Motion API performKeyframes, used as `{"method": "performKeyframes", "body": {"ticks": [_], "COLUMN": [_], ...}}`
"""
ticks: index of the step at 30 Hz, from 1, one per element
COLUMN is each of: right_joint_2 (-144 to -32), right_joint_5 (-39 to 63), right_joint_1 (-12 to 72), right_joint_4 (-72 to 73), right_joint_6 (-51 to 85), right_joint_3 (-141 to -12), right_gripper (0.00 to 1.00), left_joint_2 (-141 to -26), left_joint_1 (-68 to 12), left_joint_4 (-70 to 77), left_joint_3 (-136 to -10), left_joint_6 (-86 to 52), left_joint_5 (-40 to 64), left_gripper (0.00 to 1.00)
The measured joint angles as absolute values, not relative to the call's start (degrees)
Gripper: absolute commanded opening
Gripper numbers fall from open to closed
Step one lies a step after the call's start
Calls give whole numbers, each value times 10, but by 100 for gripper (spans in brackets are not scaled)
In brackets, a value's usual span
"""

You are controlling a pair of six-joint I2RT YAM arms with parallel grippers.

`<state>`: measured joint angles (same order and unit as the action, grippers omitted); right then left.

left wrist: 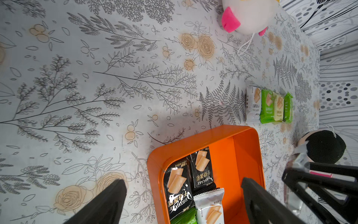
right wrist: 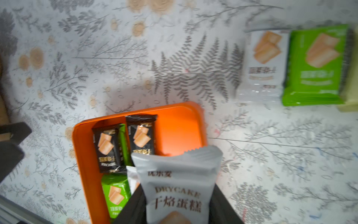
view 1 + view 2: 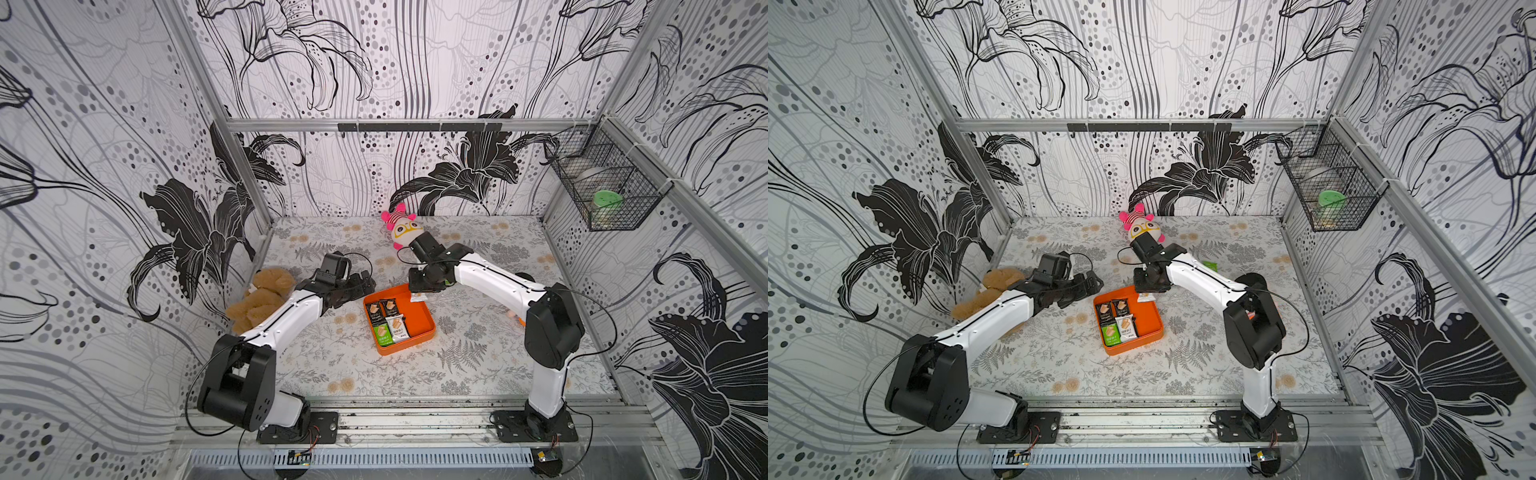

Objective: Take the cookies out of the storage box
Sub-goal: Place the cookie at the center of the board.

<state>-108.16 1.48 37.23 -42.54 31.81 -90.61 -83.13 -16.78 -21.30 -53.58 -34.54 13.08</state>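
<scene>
The left fingers (image 1: pixel 108 201) stand wide apart and empty by the left edge of the shallow square bright-orange plastic tray (image 3: pixel 419 318), mid-counter. In it lie four flat rectangular biscuit packets (image 3: pixel 398 327): two black, one green, one white, their long axes parallel to the tray's side walls. A fifth, green, perhaps hides beneath. The right fingers (image 2: pixel 129 211) pinch one white packet (image 2: pixel 178 184) lengthwise above the tray's far right corner, crimped end outward. Further right, a row of four packets (image 1: pixel 268 105) lies side by side on the floral-print counter (image 3: pixel 374 374). Black-and-white lily wallpaper (image 3: pixel 457 174) lines the walls.
</scene>
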Motion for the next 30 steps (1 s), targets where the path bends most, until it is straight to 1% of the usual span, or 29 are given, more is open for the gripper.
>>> {"method": "performKeyframes", "body": {"ticks": [4, 13, 30], "right_joint_2": [-1063, -1062, -1144], "right_joint_5": [6, -4, 0], "right_joint_1": [320, 254, 237], "right_joint_4": [-422, -410, -372], "right_joint_6": [301, 246, 185], "right_joint_3": [-870, -809, -808], "right_gripper": [46, 46, 47], "left_joint_2": [-857, -888, -907], "left_joint_1": [-181, -201, -208], "left_joint_4": [-214, -213, -209], "left_joint_3": [-557, -587, -593], "left_joint_6": [-351, -364, -394], "left_joint_5": [125, 111, 95], "left_gripper": [97, 97, 97]}}
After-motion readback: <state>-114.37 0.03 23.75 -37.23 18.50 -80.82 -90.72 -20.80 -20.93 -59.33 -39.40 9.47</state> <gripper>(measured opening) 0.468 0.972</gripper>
